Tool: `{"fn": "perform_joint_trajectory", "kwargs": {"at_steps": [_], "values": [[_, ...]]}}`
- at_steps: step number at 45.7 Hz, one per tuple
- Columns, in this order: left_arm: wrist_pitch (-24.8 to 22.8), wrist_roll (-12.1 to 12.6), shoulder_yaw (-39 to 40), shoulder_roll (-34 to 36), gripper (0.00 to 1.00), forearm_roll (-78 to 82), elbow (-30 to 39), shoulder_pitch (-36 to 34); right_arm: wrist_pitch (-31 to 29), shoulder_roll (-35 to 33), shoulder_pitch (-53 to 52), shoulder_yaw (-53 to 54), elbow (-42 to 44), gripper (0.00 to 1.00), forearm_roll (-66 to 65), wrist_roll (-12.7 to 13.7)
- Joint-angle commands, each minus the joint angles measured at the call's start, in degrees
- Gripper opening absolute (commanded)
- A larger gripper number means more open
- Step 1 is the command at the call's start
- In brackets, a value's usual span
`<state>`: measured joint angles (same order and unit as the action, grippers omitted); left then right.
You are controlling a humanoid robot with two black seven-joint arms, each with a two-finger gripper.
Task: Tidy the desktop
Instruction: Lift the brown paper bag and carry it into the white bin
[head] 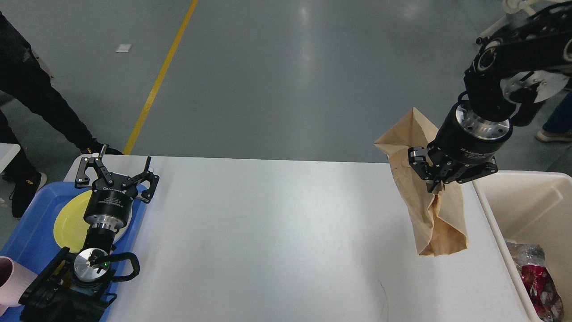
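Observation:
The white desktop (277, 232) fills the lower middle of the head view. My right gripper (435, 188) is shut on a brown paper bag (424, 197) and holds it in the air above the desktop's right side, the bag hanging down from the fingers. My left gripper (117, 176) is open and empty above the far end of the blue tray (31, 232) at the desktop's left edge, over a yellow plate (71, 219).
A cream bin (527, 210) stands right of the desktop with red and silver crumpled wrappers (534, 277) inside. A pink cup (11, 279) sits at the tray's near left. A person's legs (31, 89) stand at far left. A wheeled chair is at far right.

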<state>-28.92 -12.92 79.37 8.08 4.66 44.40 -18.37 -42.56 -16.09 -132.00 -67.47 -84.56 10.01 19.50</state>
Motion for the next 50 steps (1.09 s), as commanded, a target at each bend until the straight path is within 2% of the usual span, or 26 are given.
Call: {"fn": "perform_joint_trajectory", "kwargs": {"at_steps": [1, 7, 15, 22, 26, 32, 36, 43, 50], "values": [[0.0, 0.0, 0.0, 0.0, 0.96, 0.0, 0.0, -0.1, -6.6, -3.8, -7.6, 0.2, -2.8, 0.00, 1.8, 0.0], [0.0, 0.0, 0.0, 0.0, 0.96, 0.0, 0.0, 0.0, -8.3, -4.7, -13.5, 0.1, -5.5, 0.00, 1.9, 0.0], [0.0, 0.0, 0.0, 0.0, 0.96, 0.0, 0.0, 0.0, -8.2, -5.0, -15.9, -2.3, -7.5, 0.00, 2.0, -0.1], [0.0, 0.0, 0.0, 0.0, 0.96, 0.0, 0.0, 0.0, -6.5, -6.9, -16.1, -7.0, -6.5, 0.00, 2.2, 0.0], [0.0, 0.0, 0.0, 0.0, 0.96, 0.0, 0.0, 0.0, -3.6, -7.4, -14.7, -11.7, -4.0, 0.00, 2.1, 0.0], [0.0, 0.0, 0.0, 0.0, 0.96, 0.0, 0.0, 0.0, 3.9, -8.0, -8.6, -19.3, -0.5, 0.00, 2.0, -0.1], [0.0, 0.0, 0.0, 0.0, 0.96, 0.0, 0.0, 0.0, 7.7, -11.1, -4.2, -20.5, 2.0, 0.00, 1.6, 0.0], [0.0, 0.0, 0.0, 0.0, 0.96, 0.0, 0.1, 0.0, 9.8, -17.4, 5.1, -19.6, 11.8, 0.00, 0.9, 0.5], [0.0, 0.0, 0.0, 0.0, 0.96, 0.0, 0.0, 0.0, 12.1, -21.0, 22.4, -15.7, 23.2, 0.00, 1.1, 0.4]]}}
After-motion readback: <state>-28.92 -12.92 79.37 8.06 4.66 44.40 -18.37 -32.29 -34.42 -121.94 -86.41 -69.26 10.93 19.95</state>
